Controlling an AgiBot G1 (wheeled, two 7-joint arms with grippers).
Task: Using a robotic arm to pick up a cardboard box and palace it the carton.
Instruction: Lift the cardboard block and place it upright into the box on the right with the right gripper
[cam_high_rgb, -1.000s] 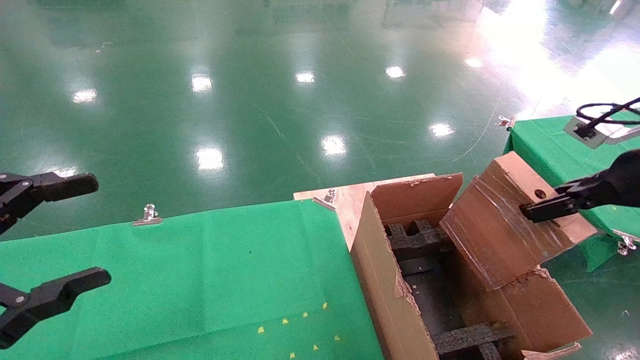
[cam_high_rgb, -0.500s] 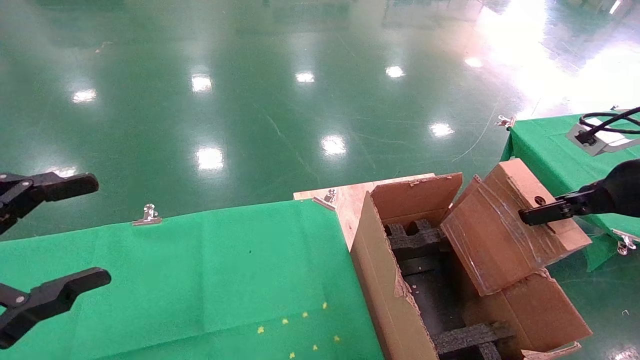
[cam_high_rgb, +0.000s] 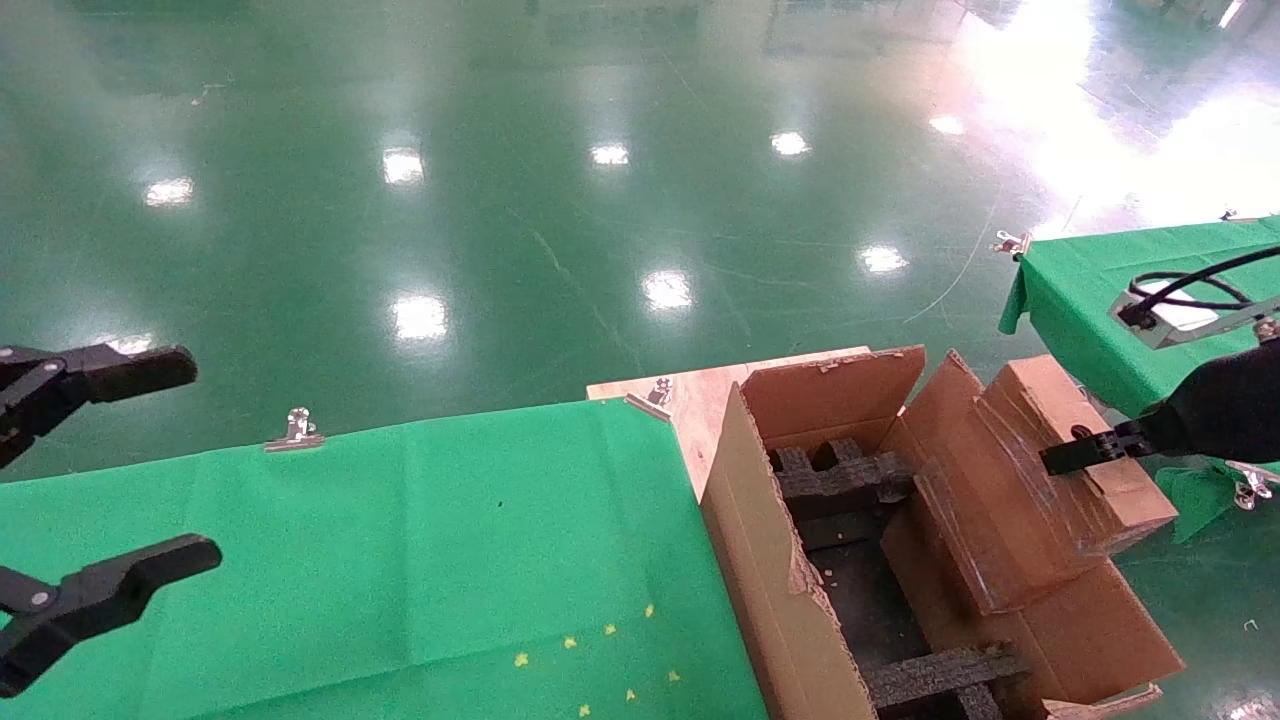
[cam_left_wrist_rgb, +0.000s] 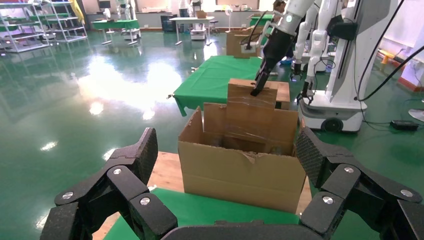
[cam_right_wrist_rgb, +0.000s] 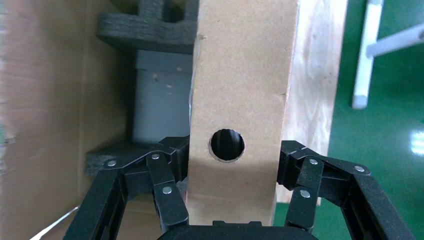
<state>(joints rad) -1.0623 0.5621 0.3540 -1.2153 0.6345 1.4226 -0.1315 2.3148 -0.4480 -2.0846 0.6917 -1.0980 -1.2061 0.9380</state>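
My right gripper (cam_high_rgb: 1075, 452) is shut on the small taped cardboard box (cam_high_rgb: 1010, 500) and holds it tilted, with its low end inside the big torn carton (cam_high_rgb: 770, 560) along the right wall. In the right wrist view the fingers (cam_right_wrist_rgb: 167, 155) clamp both sides of the box (cam_right_wrist_rgb: 240, 75) beside its round hole (cam_right_wrist_rgb: 227, 145). Black foam blocks (cam_high_rgb: 845, 480) line the carton. My left gripper (cam_high_rgb: 165, 465) is open and empty, parked at the far left over the green table. The left wrist view shows the carton (cam_left_wrist_rgb: 240, 175), the box (cam_left_wrist_rgb: 251, 100) and the white right arm (cam_left_wrist_rgb: 287, 20).
The carton stands on a wooden board (cam_high_rgb: 700, 395) between the green-clothed table (cam_high_rgb: 400, 540) and a second green table (cam_high_rgb: 1080, 290) at the right. Metal clips (cam_high_rgb: 298, 430) hold the cloth. Shiny green floor lies beyond. Another robot base (cam_left_wrist_rgb: 332, 107) stands behind the carton.
My right gripper has moved down and slightly right with the box. The box has sunk lower into the carton against its right wall. The left arm has not moved.
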